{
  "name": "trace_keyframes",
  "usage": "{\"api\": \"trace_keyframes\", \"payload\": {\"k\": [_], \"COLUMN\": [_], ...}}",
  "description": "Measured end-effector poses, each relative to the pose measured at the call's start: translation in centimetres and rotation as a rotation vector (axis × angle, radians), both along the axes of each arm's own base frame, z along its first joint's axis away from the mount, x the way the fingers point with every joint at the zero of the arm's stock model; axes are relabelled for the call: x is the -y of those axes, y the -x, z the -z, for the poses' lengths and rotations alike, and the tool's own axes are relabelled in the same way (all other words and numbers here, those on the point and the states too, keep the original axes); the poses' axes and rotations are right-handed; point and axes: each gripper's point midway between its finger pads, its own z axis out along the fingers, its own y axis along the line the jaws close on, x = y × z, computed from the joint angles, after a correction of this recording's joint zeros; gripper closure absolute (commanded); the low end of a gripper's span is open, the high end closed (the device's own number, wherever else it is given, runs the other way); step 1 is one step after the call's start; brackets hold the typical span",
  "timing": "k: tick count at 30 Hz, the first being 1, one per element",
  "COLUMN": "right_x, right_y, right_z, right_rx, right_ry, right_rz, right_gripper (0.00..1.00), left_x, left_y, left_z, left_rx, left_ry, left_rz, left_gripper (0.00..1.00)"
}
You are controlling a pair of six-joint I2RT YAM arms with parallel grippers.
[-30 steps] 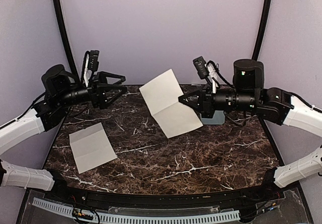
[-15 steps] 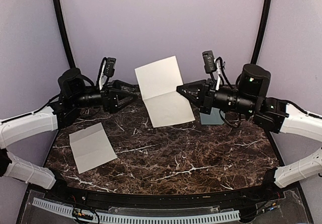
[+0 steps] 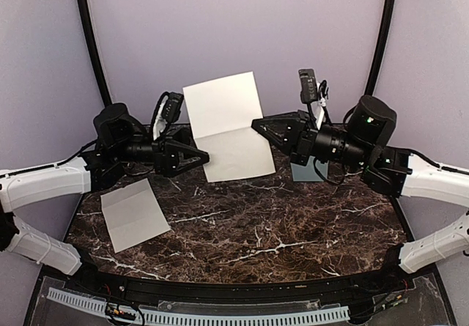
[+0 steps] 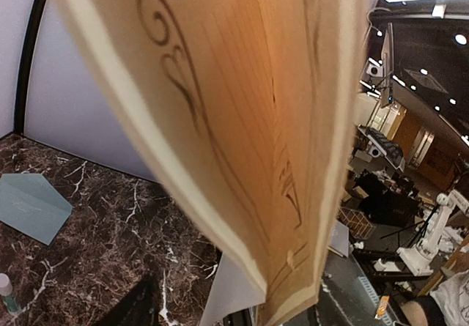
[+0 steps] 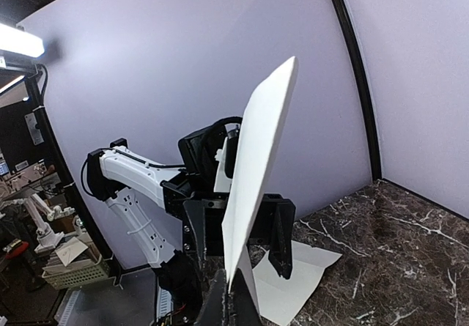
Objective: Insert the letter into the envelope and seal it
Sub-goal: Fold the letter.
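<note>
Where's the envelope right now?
In the top view, the envelope lies on the table, at its far right side, partly hidden under the right arm.

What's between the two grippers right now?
The letter, pinched by the right gripper, open left gripper straddling its other edge: top and right wrist views.

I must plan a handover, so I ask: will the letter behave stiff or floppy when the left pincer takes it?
Probably fairly stiff: pinched at one edge by the right pincer, the letter stands upright without drooping. It likely hinges at its fold crease, where the lower half angles away. Being thin, it may deflect when the open left pincer closes.
</note>
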Motion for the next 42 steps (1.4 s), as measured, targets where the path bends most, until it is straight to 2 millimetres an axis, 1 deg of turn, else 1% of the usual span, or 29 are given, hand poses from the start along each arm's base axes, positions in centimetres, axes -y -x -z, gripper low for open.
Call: {"api": "trace_keyframes", "payload": {"k": [1, 2, 3, 6, 7, 13, 14, 16, 17, 18, 19, 20, 22, 23, 24, 26, 27, 29, 32, 35, 36, 39, 42], "right_x": [0.0, 0.0, 0.0, -0.1, -0.1, -0.2, -0.3, -0.3, -0.3, -0.3, -0.3, -0.3, -0.2, -0.2, -0.2, 0.2, 0.6, 1.6, 3.7, 5.5, 5.9, 6.4, 5.6], "right_y": [0.0, 0.0, 0.0, 0.0, -0.1, -0.2, -0.3, -0.3, -0.3, -0.3, -0.4, -0.4, -0.5, -0.6, -0.6, -0.8, -1.0, -1.1, -1.2, -1.1, -1.0, -0.7, -0.6], "right_z": [-0.1, -0.1, -0.1, 0.1, 0.2, 0.5, 0.6, 0.8, 0.8, 0.8, 0.8, 0.8, 0.9, 1.0, 1.1, 1.6, 1.8, 1.6, 0.7, -0.9, -1.4, -3.1, -4.1], "right_rx": [0.000, -0.001, -0.002, -0.008, -0.009, -0.024, -0.028, -0.032, -0.032, -0.034, -0.035, -0.036, -0.038, -0.045, -0.050, -0.064, -0.062, -0.064, -0.046, -0.017, -0.008, 0.031, 0.055], "right_ry": [-0.005, -0.012, -0.015, -0.018, -0.017, -0.014, -0.013, -0.012, -0.011, -0.011, -0.011, -0.011, -0.011, -0.010, -0.005, 0.008, 0.018, 0.030, 0.036, 0.044, 0.047, 0.083, 0.142], "right_rz": [-0.001, -0.002, -0.003, -0.003, -0.002, 0.000, 0.001, 0.002, 0.003, 0.004, 0.005, 0.006, 0.012, 0.019, 0.024, 0.047, 0.066, 0.110, 0.181, 0.239, 0.248, 0.254, 0.227], "right_gripper": [1.00, 1.00, 1.00, 1.00, 1.00, 1.00, 1.00, 1.00, 1.00, 1.00, 0.96, 0.83, 0.51, 0.39, 0.31, 0.21, 0.17, 0.12, 0.09, 0.06, 0.06, 0.13, 0.27], "left_x": [0.0, 0.0, 0.0, 0.1, 0.1, 0.0, 0.0, 0.0, 0.0, 0.0, -0.1, 0.0, -0.1, -0.1, 0.0, 0.0, 0.0, 0.0, 0.0, 0.1, 0.1, 0.3, 0.8], "left_y": [0.1, 0.1, 0.2, 0.4, 0.5, 0.9, 1.0, 1.0, 1.0, 1.0, 1.0, 1.0, 1.0, 1.0, 1.0, 0.9, 0.9, 0.8, 0.6, 0.5, 0.5, 0.6, 0.6], "left_z": [0.0, -0.1, -0.1, -0.3, -0.4, -0.7, -0.7, -0.7, -0.7, -0.7, -0.6, -0.6, -0.7, -0.6, -0.6, -0.6, -0.6, -0.5, -0.1, 0.3, 0.4, 0.6, 0.8], "left_rx": [-0.002, -0.001, -0.002, -0.002, -0.002, -0.005, -0.004, -0.007, -0.008, -0.014, -0.015, -0.015, -0.011, -0.011, -0.010, -0.007, -0.005, -0.005, -0.009, -0.015, -0.015, -0.019, -0.022], "left_ry": [0.001, 0.004, 0.006, 0.019, 0.022, 0.040, 0.042, 0.042, 0.042, 0.041, 0.041, 0.042, 0.044, 0.044, 0.044, 0.043, 0.043, 0.039, 0.026, 0.013, 0.010, -0.002, -0.020], "left_rz": [0.005, 0.010, 0.015, 0.033, 0.038, 0.063, 0.064, 0.065, 0.065, 0.065, 0.066, 0.066, 0.064, 0.063, 0.062, 0.060, 0.059, 0.054, 0.043, 0.039, 0.038, 0.041, 0.053], "left_gripper": [0.49, 0.55, 0.58, 0.60, 0.62, 0.79, 0.81, 0.88, 0.94, 0.97, 1.00, 1.00, 1.00, 1.00, 1.00, 1.00, 1.00, 1.00, 1.00, 1.00, 1.00, 1.00, 1.00]}}
